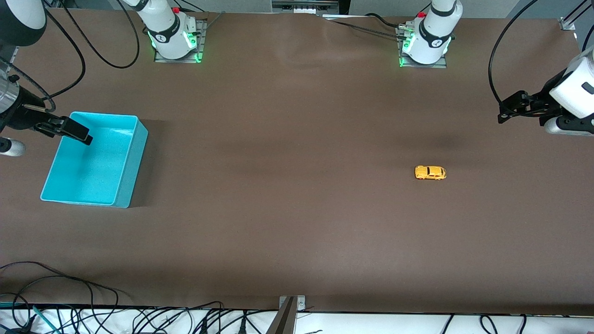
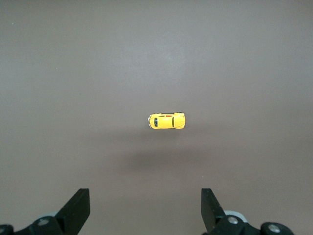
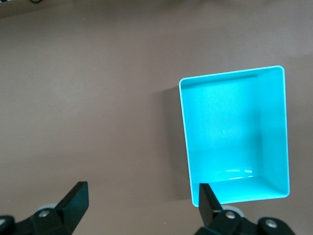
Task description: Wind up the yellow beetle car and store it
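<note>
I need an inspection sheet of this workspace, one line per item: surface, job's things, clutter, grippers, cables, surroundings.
Surface: brown table, flat, bare between the things.
Job's things: yellow car on its wheels on the table, toward the left arm's end; turquoise bin toward the right arm's end, nothing in it.
Clutter: nothing seen.
Grippers: left gripper open, up in the air, holding nothing; right gripper open, over the bin's edge, holding nothing.
Cables: black cables along the table edge nearest the camera; more hang from both arms.
Surroundings: two arm bases with green lights at the table's farthest edge.
</note>
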